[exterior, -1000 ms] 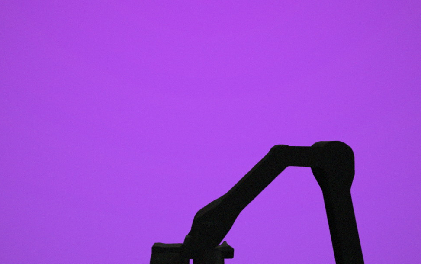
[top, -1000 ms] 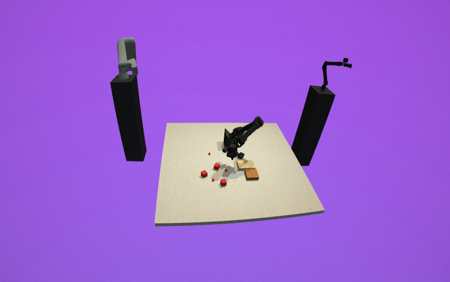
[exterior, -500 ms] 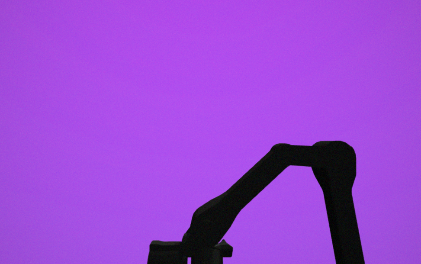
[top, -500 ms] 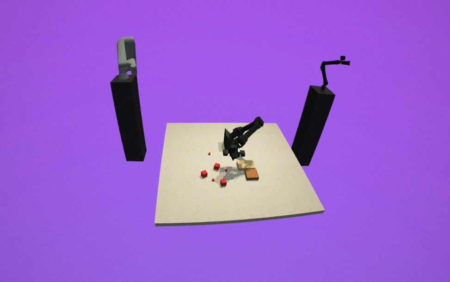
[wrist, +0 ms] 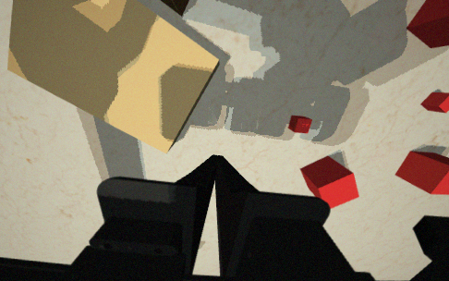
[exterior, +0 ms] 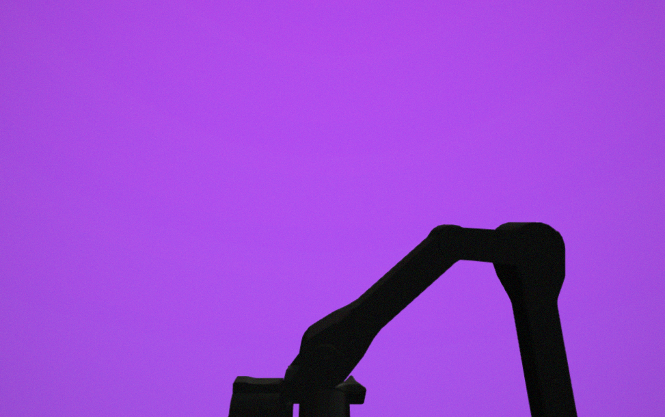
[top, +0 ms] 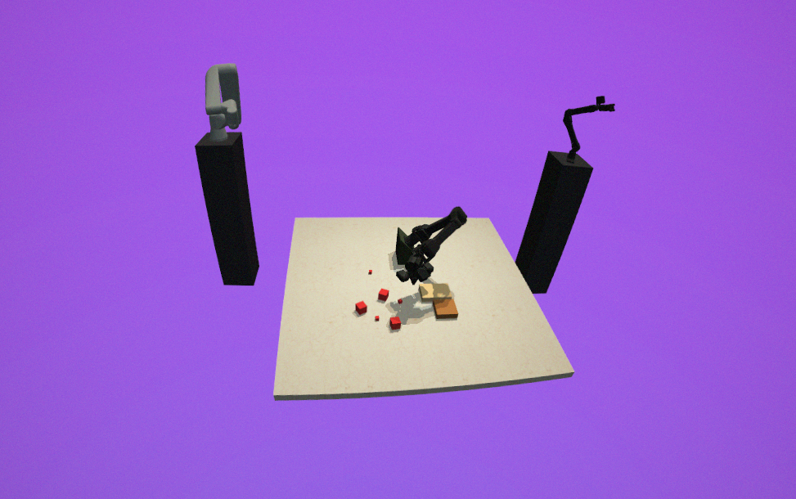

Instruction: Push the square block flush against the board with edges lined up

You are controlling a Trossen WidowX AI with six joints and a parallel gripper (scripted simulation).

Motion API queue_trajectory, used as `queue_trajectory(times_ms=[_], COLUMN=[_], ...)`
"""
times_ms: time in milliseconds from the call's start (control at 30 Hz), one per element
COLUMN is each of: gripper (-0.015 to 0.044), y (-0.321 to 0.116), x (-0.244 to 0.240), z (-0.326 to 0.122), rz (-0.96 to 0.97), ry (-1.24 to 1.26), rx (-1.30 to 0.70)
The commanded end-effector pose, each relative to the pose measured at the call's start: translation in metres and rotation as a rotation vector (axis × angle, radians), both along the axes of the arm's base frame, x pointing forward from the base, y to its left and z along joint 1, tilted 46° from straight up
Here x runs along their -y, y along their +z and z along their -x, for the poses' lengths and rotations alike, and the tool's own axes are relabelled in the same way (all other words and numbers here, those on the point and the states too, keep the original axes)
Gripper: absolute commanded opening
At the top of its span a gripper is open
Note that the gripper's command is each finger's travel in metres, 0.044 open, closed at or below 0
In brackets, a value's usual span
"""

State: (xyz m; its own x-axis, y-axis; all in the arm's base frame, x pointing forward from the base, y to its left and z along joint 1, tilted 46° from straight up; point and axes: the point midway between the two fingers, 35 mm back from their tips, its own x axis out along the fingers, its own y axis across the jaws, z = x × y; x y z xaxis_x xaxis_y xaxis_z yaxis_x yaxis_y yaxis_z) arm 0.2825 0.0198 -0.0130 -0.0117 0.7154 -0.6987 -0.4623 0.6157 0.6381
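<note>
Your gripper (top: 413, 280) (wrist: 216, 160) is clenched with nothing between its fingertips, pointing down above the pale table top (top: 326, 360) (wrist: 35, 194) and apart from both task pieces. With twelve at the far edge in the top view, it sits around ten o'clock from your pale yellow board (top: 435, 291) (wrist: 137, 92), which lies flat. Your orange-brown square block (top: 445, 307) (wrist: 176, 6) also lies flat, at about five o'clock from the board and very near it; you can't tell from here whether a whole side touches. Three larger red cubes (top: 383, 294) (wrist: 331, 180) and three tiny red cubes (top: 400, 300) (wrist: 300, 124) are scattered between seven and ten o'clock of the board. Your black arm (top: 443, 239) (exterior: 402, 282) reaches in from one o'clock of the gripper.
</note>
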Motion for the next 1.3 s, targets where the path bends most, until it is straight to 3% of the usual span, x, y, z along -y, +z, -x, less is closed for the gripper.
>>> queue_trajectory(times_ms=[0,267,533,1267], gripper=[0.0,0.0,0.0,0.0], y=[0.003,0.005,0.004,-0.027], x=[-0.001,-0.003,-0.005,-0.049], z=[-0.004,-0.007,-0.008,-0.013], rz=[-0.005,-0.008,-0.007,-0.017], ry=[0.093,0.287,0.303,0.785], rx=[0.106,0.306,0.322,0.821])
